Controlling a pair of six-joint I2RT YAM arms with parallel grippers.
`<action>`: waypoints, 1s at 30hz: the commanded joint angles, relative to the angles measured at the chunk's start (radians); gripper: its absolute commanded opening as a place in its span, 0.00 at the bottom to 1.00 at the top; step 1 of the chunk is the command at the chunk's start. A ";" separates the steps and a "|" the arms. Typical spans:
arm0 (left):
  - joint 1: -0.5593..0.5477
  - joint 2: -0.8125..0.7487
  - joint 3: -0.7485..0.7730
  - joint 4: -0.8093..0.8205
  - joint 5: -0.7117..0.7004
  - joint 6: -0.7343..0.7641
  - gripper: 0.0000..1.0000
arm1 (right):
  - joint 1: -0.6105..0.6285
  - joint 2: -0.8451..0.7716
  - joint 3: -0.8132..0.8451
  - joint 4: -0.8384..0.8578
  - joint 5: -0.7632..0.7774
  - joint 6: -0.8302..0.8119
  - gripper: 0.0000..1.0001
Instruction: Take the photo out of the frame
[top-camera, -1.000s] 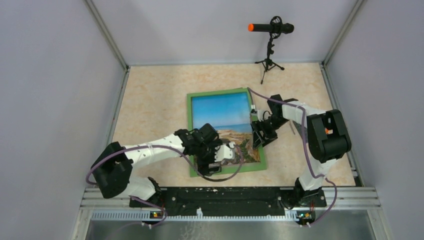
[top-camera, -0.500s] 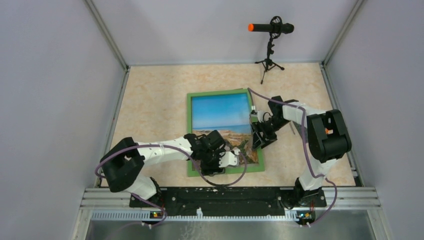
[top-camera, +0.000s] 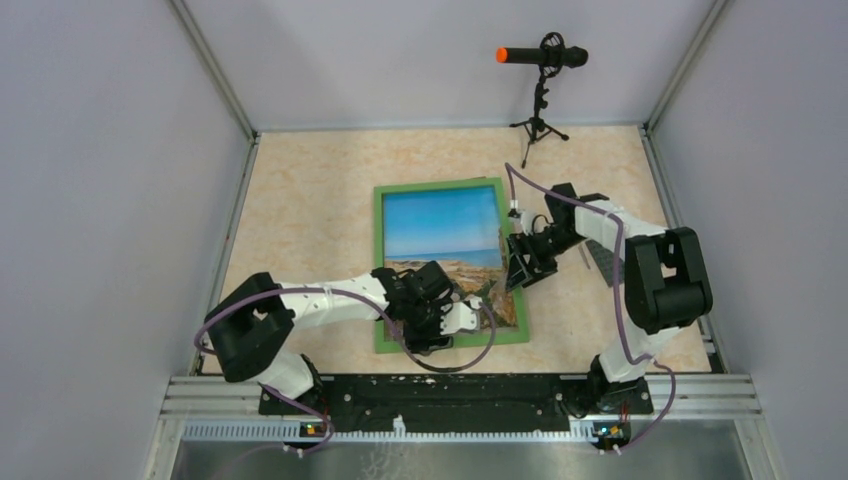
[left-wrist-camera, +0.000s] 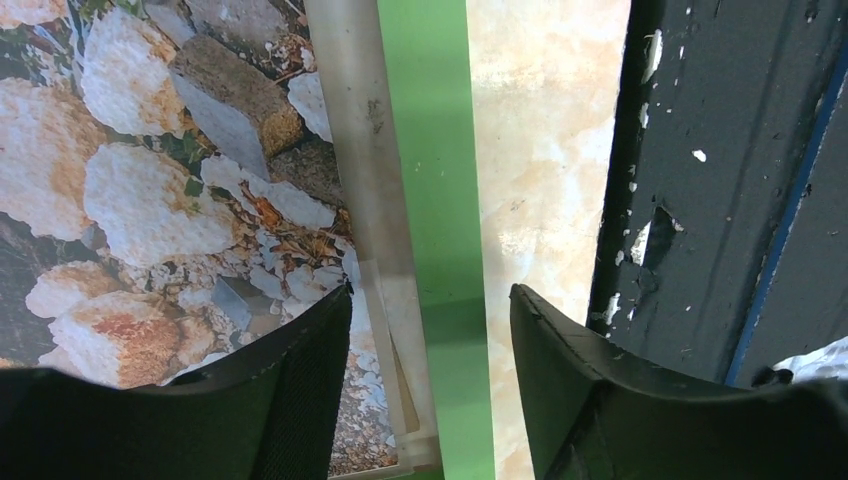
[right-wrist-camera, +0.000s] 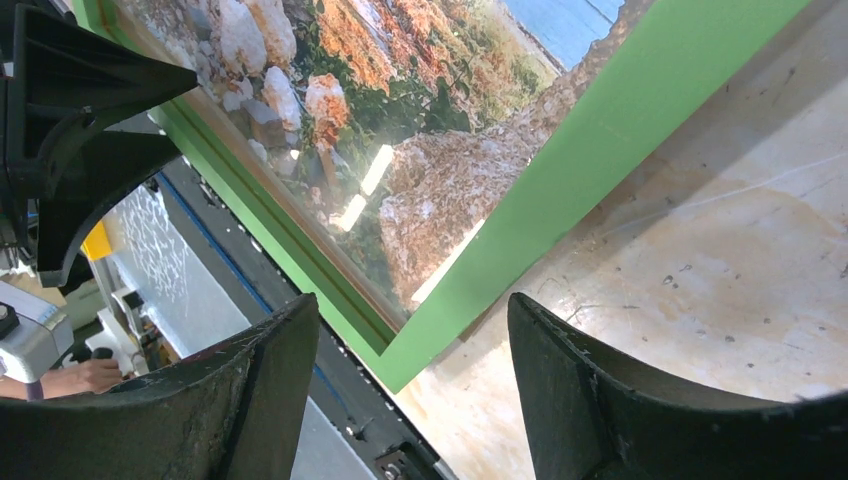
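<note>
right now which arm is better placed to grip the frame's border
Probably left: the left gripper has its open jaws astride the near green border of the frame, close over it. The right gripper, also open, hangs farther off by the right edge.

Seen from my right wrist camera, the photo (right-wrist-camera: 430, 170) carries a glossy sheen under the glare, its frame (right-wrist-camera: 620, 110) a smooth matt green. The desk (top-camera: 300, 200) looks like pale marbled laminate; the fingers (left-wrist-camera: 620, 400), matt black plastic.

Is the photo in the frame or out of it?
In: the photo sits within the frame, its green border visible around it.
</note>
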 joint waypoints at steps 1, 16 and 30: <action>-0.002 0.051 -0.005 0.025 -0.019 -0.011 0.64 | -0.012 -0.051 0.037 -0.014 -0.026 -0.016 0.69; 0.007 -0.026 0.119 -0.110 0.014 -0.054 0.10 | -0.040 -0.063 0.166 -0.095 -0.064 -0.036 0.74; 0.113 0.010 0.160 -0.105 -0.040 -0.009 0.00 | -0.043 -0.071 0.192 -0.116 -0.072 -0.041 0.74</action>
